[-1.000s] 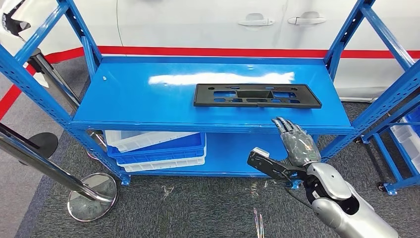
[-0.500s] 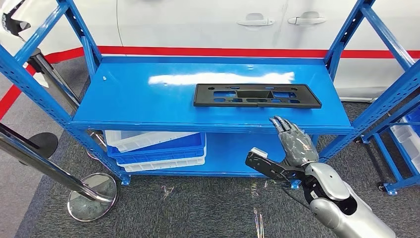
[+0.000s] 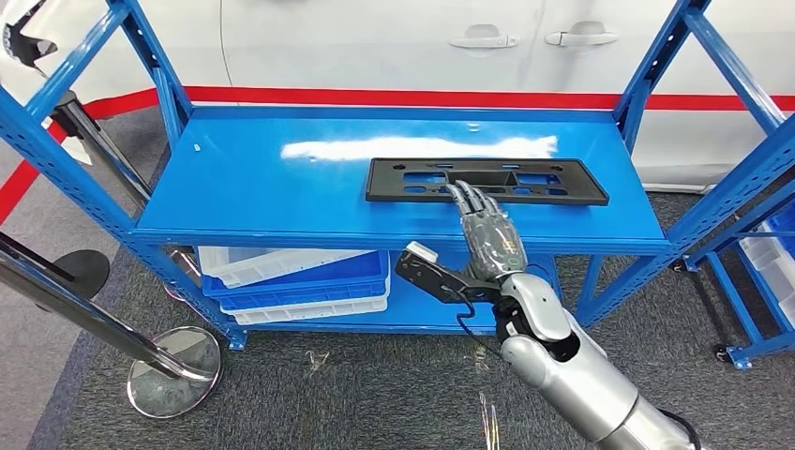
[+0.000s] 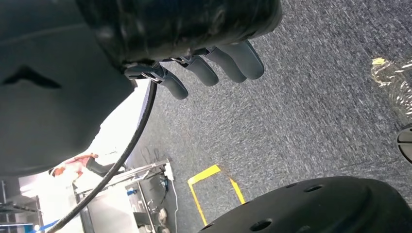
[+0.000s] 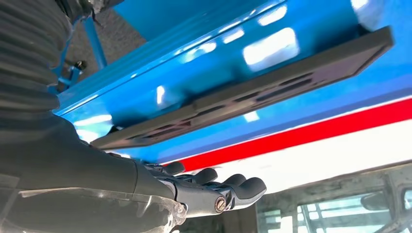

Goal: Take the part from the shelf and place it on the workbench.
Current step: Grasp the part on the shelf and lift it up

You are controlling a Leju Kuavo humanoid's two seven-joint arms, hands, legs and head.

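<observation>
Reaching up from the near right, the silver right arm carries the right hand over the front edge of the blue shelf. Its fingers are stretched out flat and slightly apart, released and grasping nothing; their tips lie over the near edge of the part, though whether they actually touch it cannot be told. In the right wrist view the same hand shows straight fingers held apart from the long dark part, with a gap between them.

The left hand hangs over grey carpet, its dark fingers loosely bent with nothing in them; how far they are curled cannot be told.

Below the upper shelf board, on the lower level to the left, sit stacked blue and white bins. Near left on the carpet stands a chrome post with a round base.

The part is a flat black rectangular panel with several cut-out slots, lying flat on the upper shelf board, right of centre and closer to the near edge than to the far one. Blue perforated uprights frame the shelf at both sides. Beyond it, far across the scene, is a white car body with two door handles and a red stripe running along its lower edge.
</observation>
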